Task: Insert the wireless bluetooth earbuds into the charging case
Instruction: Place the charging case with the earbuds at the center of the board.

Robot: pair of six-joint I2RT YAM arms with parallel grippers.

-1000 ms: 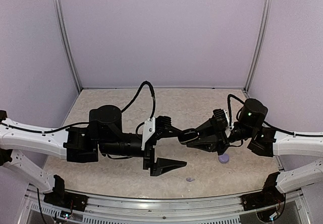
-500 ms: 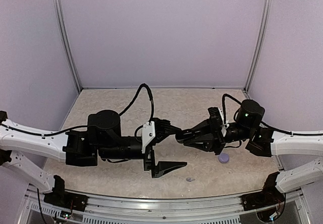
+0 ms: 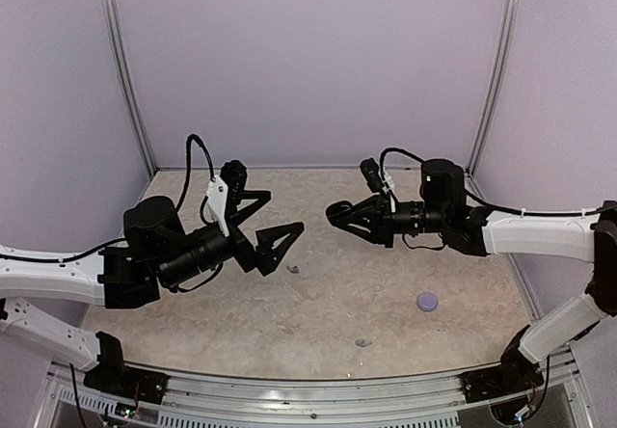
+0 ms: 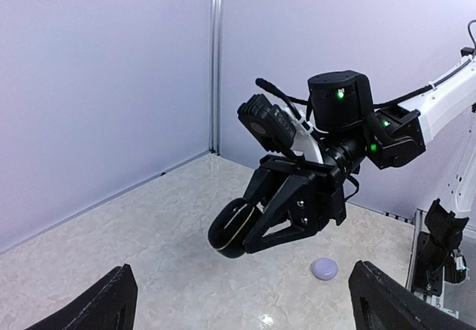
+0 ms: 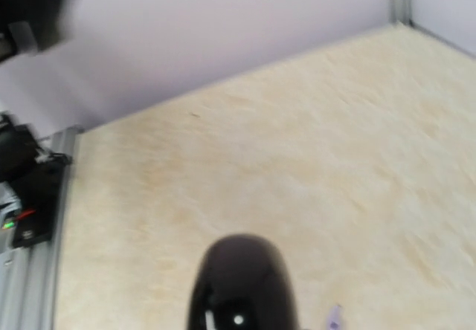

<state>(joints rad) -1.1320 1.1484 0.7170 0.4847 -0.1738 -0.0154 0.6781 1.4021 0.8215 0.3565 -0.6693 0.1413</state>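
One lavender earbud (image 3: pixel 293 269) on counter (image 3: pixel 337 283) near wide-open left pincer (image 3: pixel 285 210); right pincer (image 3: pixel 347 218) grips black charging case (image 4: pixel 229 230). Descend centred over it, pinch lightly.

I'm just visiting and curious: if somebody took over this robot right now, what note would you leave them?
Left gripper: open, empty, raised above the table.
Right gripper: shut on the glossy black case, held in the air.
On the table: a lavender earbud near the left gripper, a second lavender earbud by the front edge, and a round lavender piece. No black buds are visible.
Done: no bud visibly seated.
Left: seat the buds.
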